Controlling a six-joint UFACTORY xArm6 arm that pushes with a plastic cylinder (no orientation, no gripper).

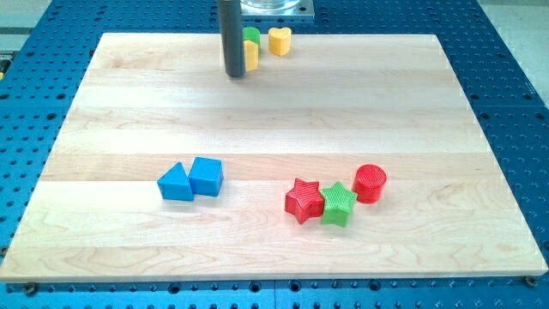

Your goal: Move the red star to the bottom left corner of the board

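Nearest the bottom edge, right of centre: red star (303,200) touching green star (339,204) on its right; red cylinder (371,183) just beside the green star, toward the right edge. Red star sits well apart from the bottom left corner. Two blue blocks (176,184) (207,176) touch, left of centre. Rod stands upright at the top edge; my tip (236,75) rests on the board (257,120), far from the red star, just beside a yellow block (251,54) and green block (251,36), both partly hidden. Yellow heart (280,40) near them. No jaws on this rod.
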